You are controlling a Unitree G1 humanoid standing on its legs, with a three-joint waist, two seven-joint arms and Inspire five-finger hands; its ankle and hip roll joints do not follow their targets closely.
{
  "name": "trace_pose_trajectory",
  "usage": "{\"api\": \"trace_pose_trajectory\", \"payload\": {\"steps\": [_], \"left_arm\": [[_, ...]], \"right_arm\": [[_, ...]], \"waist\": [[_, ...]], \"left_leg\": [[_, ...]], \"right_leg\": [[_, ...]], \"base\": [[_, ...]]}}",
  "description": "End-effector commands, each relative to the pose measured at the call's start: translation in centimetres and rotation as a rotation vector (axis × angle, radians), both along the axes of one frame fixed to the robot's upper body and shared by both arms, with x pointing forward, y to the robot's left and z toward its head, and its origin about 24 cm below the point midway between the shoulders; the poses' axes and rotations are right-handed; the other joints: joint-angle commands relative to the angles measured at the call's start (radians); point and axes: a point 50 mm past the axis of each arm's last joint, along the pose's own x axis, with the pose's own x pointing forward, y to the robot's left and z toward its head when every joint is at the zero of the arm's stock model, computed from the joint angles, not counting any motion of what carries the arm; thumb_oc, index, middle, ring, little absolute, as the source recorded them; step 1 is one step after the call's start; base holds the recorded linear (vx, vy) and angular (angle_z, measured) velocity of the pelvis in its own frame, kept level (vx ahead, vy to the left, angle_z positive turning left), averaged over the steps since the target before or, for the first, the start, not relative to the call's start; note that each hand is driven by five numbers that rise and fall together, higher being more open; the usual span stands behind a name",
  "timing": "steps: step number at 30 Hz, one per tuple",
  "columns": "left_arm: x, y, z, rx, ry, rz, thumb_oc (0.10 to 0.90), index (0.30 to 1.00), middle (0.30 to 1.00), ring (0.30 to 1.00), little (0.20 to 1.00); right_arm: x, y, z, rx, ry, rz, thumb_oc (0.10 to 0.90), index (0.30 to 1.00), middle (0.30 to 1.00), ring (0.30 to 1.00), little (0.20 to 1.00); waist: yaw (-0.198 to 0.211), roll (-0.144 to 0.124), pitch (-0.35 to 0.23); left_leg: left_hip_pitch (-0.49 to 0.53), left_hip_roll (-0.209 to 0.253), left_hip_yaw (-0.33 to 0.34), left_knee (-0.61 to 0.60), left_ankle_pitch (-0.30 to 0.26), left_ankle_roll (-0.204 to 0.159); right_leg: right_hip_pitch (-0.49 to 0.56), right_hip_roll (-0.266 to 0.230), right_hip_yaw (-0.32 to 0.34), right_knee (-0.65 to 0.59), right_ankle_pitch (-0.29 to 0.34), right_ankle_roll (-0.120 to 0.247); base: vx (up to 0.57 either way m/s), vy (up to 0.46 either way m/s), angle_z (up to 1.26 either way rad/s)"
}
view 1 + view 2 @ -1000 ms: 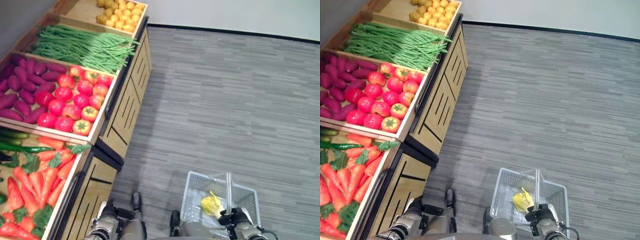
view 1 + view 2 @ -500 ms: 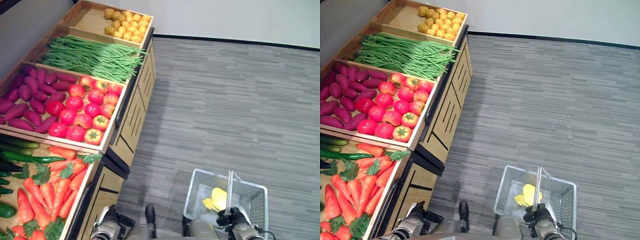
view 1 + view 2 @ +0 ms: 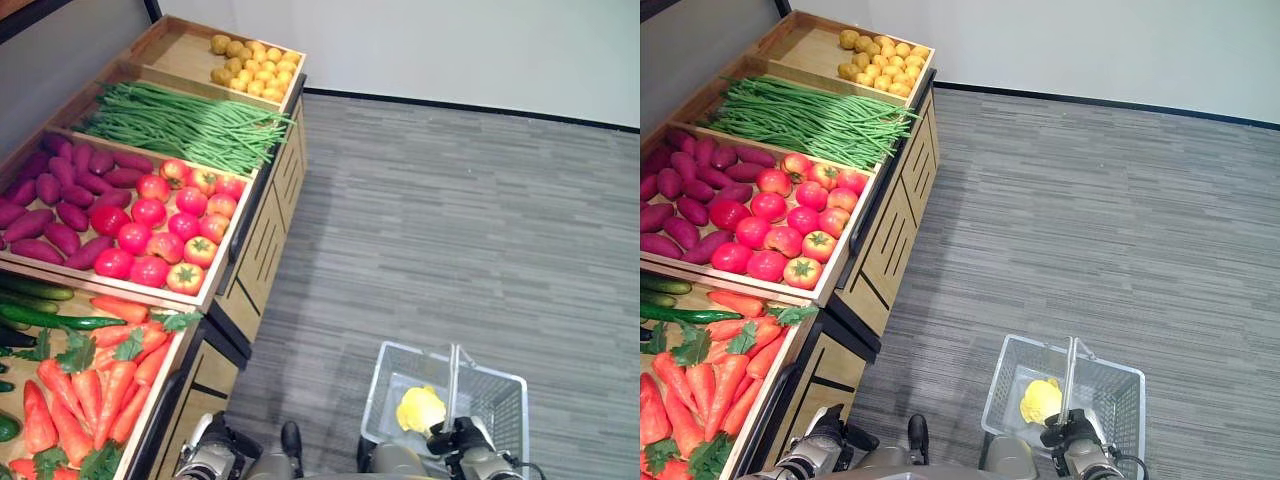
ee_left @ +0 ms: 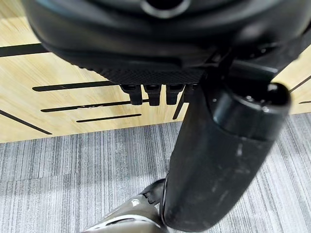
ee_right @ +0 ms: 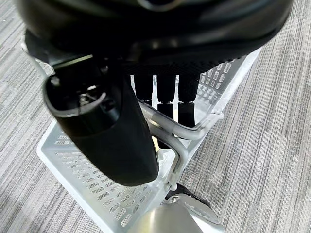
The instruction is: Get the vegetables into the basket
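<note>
A white mesh basket [image 3: 374, 408] hangs low over the floor to the right of the stand. My right hand [image 3: 462, 440] is shut on its handle [image 5: 181, 145], fingers curled round the bar. A yellow vegetable [image 3: 419, 408] lies inside the basket. The wooden stand on the left holds tomatoes [image 3: 172, 214], purple sweet potatoes [image 3: 60, 195], green beans [image 3: 190, 125], yellow potatoes [image 3: 255, 62], carrots [image 3: 90, 380] and cucumbers [image 3: 40, 305]. My left hand [image 3: 214, 456] hangs beside the stand's front panel [image 4: 73, 73], fingers relaxed and holding nothing.
The stand's slatted wooden front [image 3: 265, 225] runs along the left, its edge close to my left arm. Grey striped carpet [image 3: 450, 220] stretches to the right and back to a white wall [image 3: 450, 45].
The whole picture has shifted, so the camera has moved. My right hand keeps hold of the basket handle. The yellow vegetable has rolled a little inside the basket.
</note>
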Motion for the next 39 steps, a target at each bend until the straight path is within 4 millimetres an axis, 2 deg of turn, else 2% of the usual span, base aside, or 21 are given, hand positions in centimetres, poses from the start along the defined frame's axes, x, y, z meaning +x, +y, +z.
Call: {"api": "trace_pose_trajectory", "payload": {"steps": [1,3,4,5,6,7,9,20,25,28,30,32,33,34,35,36,37,39], "left_arm": [[0.6,1.4,0.5,0.048,-0.009,-0.008,0.9,1.0,1.0,1.0,1.0],[0.7,1.4,0.5,0.051,-0.012,-0.011,0.9,1.0,1.0,1.0,1.0],[0.8,1.5,0.6,0.054,-0.015,-0.016,0.9,1.0,1.0,1.0,1.0],[1.4,1.7,0.9,0.064,-0.035,-0.018,0.9,1.0,1.0,1.0,1.0],[1.5,1.8,1.0,0.066,-0.038,-0.02,0.9,1.0,1.0,1.0,1.0],[1.8,1.8,1.0,0.072,-0.039,-0.031,0.9,1.0,1.0,1.0,1.0],[1.5,1.8,0.9,0.067,-0.034,-0.012,0.9,1.0,1.0,1.0,1.0],[1.7,0.9,0.8,0.047,-0.038,0.003,0.9,1.0,1.0,1.0,1.0],[3.5,0.8,1.5,0.046,-0.098,0.004,0.9,1.0,1.0,1.0,1.0],[4.2,0.6,1.9,0.043,-0.126,0.0,0.9,1.0,1.0,1.0,1.0],[5.8,0.7,2.7,0.051,-0.184,-0.003,0.9,1.0,1.0,1.0,1.0],[6.6,0.9,3.2,0.058,-0.211,-0.013,0.9,1.0,1.0,1.0,1.0],[7.1,0.8,3.5,0.06,-0.224,-0.025,0.9,1.0,1.0,1.0,1.0],[7.1,0.8,3.5,0.06,-0.224,-0.025,0.9,1.0,1.0,1.0,1.0],[7.4,0.8,3.6,0.061,-0.233,-0.035,0.9,1.0,1.0,1.0,1.0],[7.9,0.7,3.9,0.062,-0.247,-0.047,0.9,1.0,1.0,1.0,1.0],[8.1,0.5,4.0,0.056,-0.255,-0.057,0.9,1.0,1.0,1.0,1.0],[8.1,0.3,4.0,0.05,-0.255,-0.063,0.9,1.0,1.0,1.0,1.0]], "right_arm": [[-0.1,-0.2,0.0,-0.043,0.035,0.093,0.4,0.3,0.3,0.3,0.3],[-0.1,-0.2,0.0,-0.045,0.032,0.096,0.4,0.3,0.3,0.3,0.3],[0.1,-0.3,0.1,-0.047,0.027,0.1,0.4,0.3,0.3,0.3,0.3],[0.7,-0.1,0.3,-0.05,0.013,0.115,0.4,0.3,0.3,0.3,0.3],[0.8,-0.1,0.3,-0.049,0.009,0.115,0.4,0.3,0.3,0.3,0.3],[0.2,0.0,0.1,-0.044,0.024,0.114,0.4,0.3,0.3,0.3,0.3],[0.0,0.1,0.0,-0.041,0.035,0.115,0.4,0.3,0.3,0.3,0.3],[-0.3,-0.5,0.1,-0.06,0.032,0.105,0.4,0.3,0.3,0.3,0.3],[0.1,-0.4,0.2,-0.059,0.006,0.107,0.4,0.3,0.3,0.3,0.3],[0.4,-0.4,0.3,-0.061,-0.012,0.101,0.4,0.3,0.3,0.3,0.3],[1.0,-0.6,0.6,-0.073,-0.036,0.117,0.4,0.3,0.3,0.3,0.3],[0.9,-0.9,0.7,-0.084,-0.031,0.129,0.4,0.3,0.3,0.3,0.3],[0.9,-1.2,0.8,-0.095,-0.028,0.132,0.4,0.3,0.3,0.3,0.3],[0.9,-1.2,0.8,-0.095,-0.028,0.132,0.4,0.3,0.3,0.3,0.3],[0.9,-1.6,0.9,-0.103,-0.025,0.132,0.4,0.3,0.3,0.3,0.3],[0.8,-2.1,1.0,-0.116,-0.019,0.13,0.4,0.3,0.3,0.3,0.3],[0.4,-2.7,1.0,-0.129,0.001,0.117,0.4,0.3,0.3,0.3,0.3],[0.2,-3.0,1.0,-0.135,0.006,0.096,0.4,0.3,0.3,0.3,0.3]], "waist": [[0.012,-0.035,0.067],[0.01,-0.033,0.073],[0.001,-0.03,0.076],[-0.017,-0.031,0.083],[-0.022,-0.034,0.085],[-0.023,-0.042,0.076],[-0.022,-0.043,0.055],[-0.014,-0.015,0.035],[-0.005,-0.005,0.072],[-0.007,-0.001,0.087],[0.001,0.004,0.113],[0.001,0.006,0.124],[-0.002,0.007,0.13],[-0.002,0.007,0.129],[-0.006,0.004,0.142],[-0.014,0.004,0.145],[-0.025,-0.006,0.14],[-0.035,-0.016,0.136]], "left_leg": [[0.109,-0.028,-0.035,0.055,-0.148,0.004],[0.119,-0.026,-0.046,0.049,-0.147,0.004],[0.129,-0.024,-0.065,0.031,-0.142,0.0],[0.138,-0.019,-0.106,0.006,-0.127,-0.007],[0.141,-0.016,-0.124,-0.001,-0.122,-0.012],[0.135,-0.01,-0.158,-0.006,-0.119,-0.02],[0.132,0.004,-0.188,-0.016,-0.116,-0.033],[0.109,0.067,-0.305,-0.014,-0.083,-0.077],[0.069,0.103,-0.379,0.011,-0.057,-0.1],[0.041,0.118,-0.398,0.018,-0.039,-0.111],[-0.011,0.157,-0.408,0.002,0.018,-0.136],[-0.044,0.191,-0.382,-0.034,0.073,-0.147],[-0.067,0.209,-0.329,-0.055,0.104,-0.145],[-0.068,0.21,-0.33,-0.054,0.104,-0.145],[-0.082,0.217,-0.269,-0.056,0.12,-0.14],[-0.098,0.227,-0.176,-0.053,0.134,-0.138],[-0.1,0.237,-0.046,-0.018,0.123,-0.139],[-0.089,0.228,0.03,0.043,0.076,-0.133]], "right_leg": [[-0.074,-0.098,0.123,-0.086,0.301,0.157],[-0.089,-0.092,0.149,-0.076,0.308,0.156],[-0.103,-0.075,0.185,-0.117,0.315,0.149],[-0.158,-0.037,0.27,-0.17,0.346,0.142],[-0.171,-0.022,0.302,-0.18,0.35,0.15],[-0.143,-0.015,0.324,-0.194,0.312,0.147],[-0.112,-0.011,0.321,-0.205,0.282,0.136],[-0.099,0.014,0.217,-0.114,0.167,0.09],[-0.128,0.017,0.145,0.008,0.084,0.061],[-0.132,0.015,0.11,0.031,0.064,0.052],[-0.138,0.018,0.055,0.049,0.04,0.039],[-0.134,0.012,0.007,0.05,0.026,0.035],[-0.124,0.0,-0.02,0.042,0.026,0.038],[-0.124,0.0,-0.021,0.041,0.027,0.038],[-0.11,-0.012,-0.035,0.031,0.031,0.041],[-0.095,-0.018,-0.059,-0.001,0.051,0.045],[-0.07,-0.034,-0.1,-0.062,0.084,0.05],[-0.055,-0.049,-0.138,-0.105,0.109,0.05]], "base": [[0.02,0.04,0.05],[0.04,-0.012,0.19],[0.09,-0.095,0.49],[0.12,-0.122,0.61],[0.14,-0.178,0.53],[0.11,-0.131,0.97],[0.14,-0.194,2.0],[0.06,-0.136,0.51],[0.0,-0.17,0.51],[-0.06,-0.146,0.73],[-0.13,-0.23,0.62],[-0.12,-0.181,0.77],[-0.07,-0.064,1.02],[-0.06,-0.038,1.05],[-0.07,-0.025,1.04],[-0.14,-0.064,1.29],[-0.14,-0.061,1.1],[-0.15,-0.033,0.81]]}}
